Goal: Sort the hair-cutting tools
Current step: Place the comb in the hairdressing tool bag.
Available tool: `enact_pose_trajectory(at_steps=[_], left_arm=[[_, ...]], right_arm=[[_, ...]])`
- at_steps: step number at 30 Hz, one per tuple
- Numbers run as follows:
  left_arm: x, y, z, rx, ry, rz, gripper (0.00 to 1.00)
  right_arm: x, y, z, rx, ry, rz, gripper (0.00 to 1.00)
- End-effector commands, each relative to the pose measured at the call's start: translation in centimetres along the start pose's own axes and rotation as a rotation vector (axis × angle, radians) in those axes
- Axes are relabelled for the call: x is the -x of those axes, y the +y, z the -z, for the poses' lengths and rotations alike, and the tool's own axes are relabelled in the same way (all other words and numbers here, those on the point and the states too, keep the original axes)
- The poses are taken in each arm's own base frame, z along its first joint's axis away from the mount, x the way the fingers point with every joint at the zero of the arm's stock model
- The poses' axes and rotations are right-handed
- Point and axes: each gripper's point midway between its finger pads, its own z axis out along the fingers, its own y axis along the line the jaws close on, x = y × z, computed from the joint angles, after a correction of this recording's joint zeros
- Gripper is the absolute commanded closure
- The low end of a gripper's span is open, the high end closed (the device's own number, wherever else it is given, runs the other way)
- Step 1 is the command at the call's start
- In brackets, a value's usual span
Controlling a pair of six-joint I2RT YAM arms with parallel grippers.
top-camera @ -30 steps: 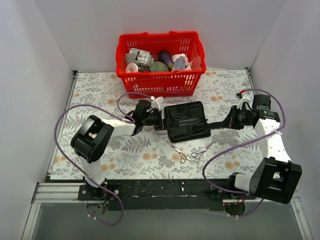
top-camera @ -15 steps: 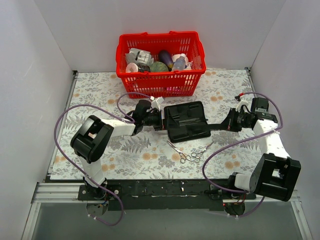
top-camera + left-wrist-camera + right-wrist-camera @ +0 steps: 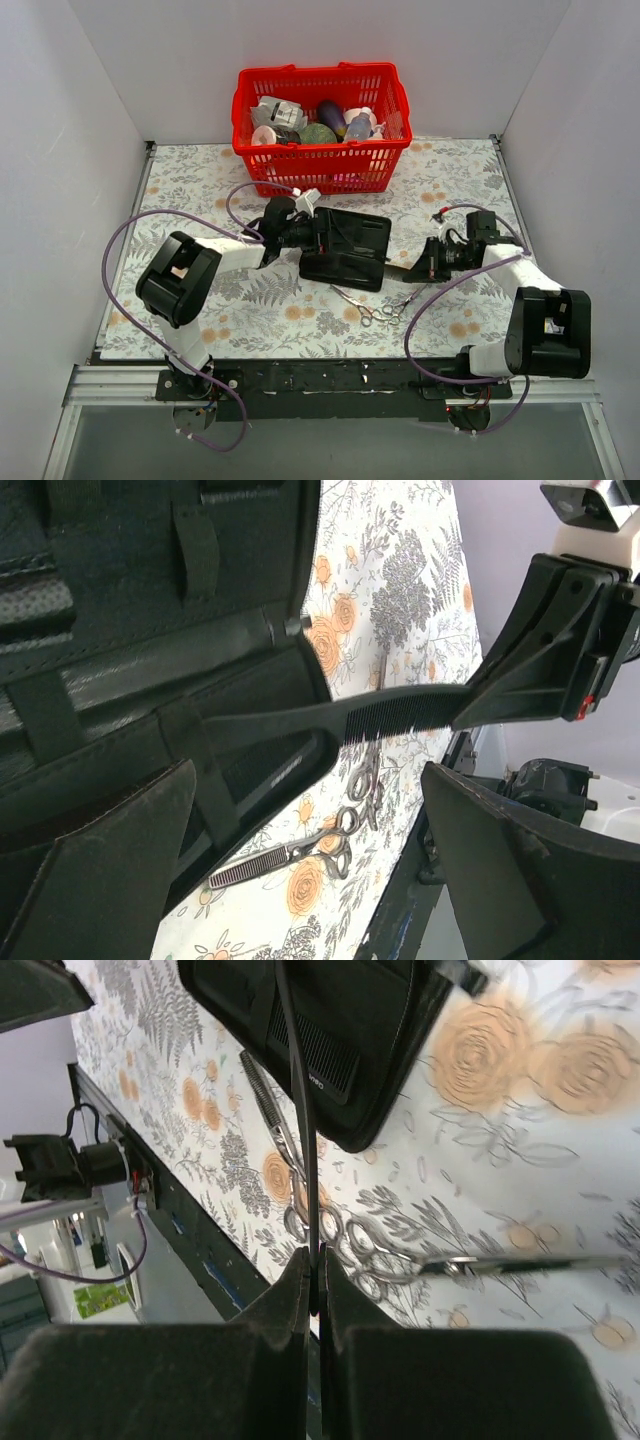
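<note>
The left hand (image 3: 304, 237), fingers apart, sits at the edge of the case (image 3: 345, 252). The right hand (image 3: 314, 1265) is clamped on the comb (image 3: 340, 718). Step in hand, apparently: sheathing the comb, its tip inside the open case. Next move calls for a straight push deeper in. The scissors (image 3: 378, 306) lie on the tabletop (image 3: 200, 180) just beside the case.

I see a comb (image 3: 380, 715) of matt black plastic, scissors (image 3: 285, 857) of shiny smooth metal, a matt, grainy black case (image 3: 345, 255), and a glossy red plastic basket (image 3: 320, 165).

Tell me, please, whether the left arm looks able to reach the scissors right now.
Probably yes: the left gripper is open, and the scissors lie uncovered on the cloth near the case, with nothing between.
</note>
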Motion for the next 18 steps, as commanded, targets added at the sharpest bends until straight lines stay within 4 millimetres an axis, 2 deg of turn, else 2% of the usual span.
enact_pose_trajectory(at_steps=[1, 4, 9, 14, 15, 18], left_arm=[[2.2, -1.5, 1.3, -0.010, -0.059, -0.047, 0.02], [2.5, -1.3, 1.7, 0.011, -0.064, -0.040, 0.02], [4.3, -0.7, 3.0, 0.073, -0.112, -0.041, 0.02], [6.5, 3.1, 4.0, 0.284, -0.179, -0.016, 0.02], [7.3, 3.2, 4.1, 0.303, -0.197, -0.030, 0.02], [8.1, 5.1, 3.9, 0.378, -0.199, -0.042, 0.02]], right_arm=[[-0.3, 1.8, -2.2, 0.083, 0.042, 0.022, 0.99], [-0.4, 1.9, -3.2, 0.102, 0.060, 0.018, 0.99], [-0.8, 1.6, -4.6, 0.121, 0.073, 0.007, 0.99], [-1.0, 0.8, -5.6, 0.112, 0.063, -0.007, 0.99], [-1.1, 0.8, -5.7, 0.112, 0.066, -0.011, 0.99], [-1.1, 0.8, -6.0, 0.111, 0.070, -0.010, 0.99]])
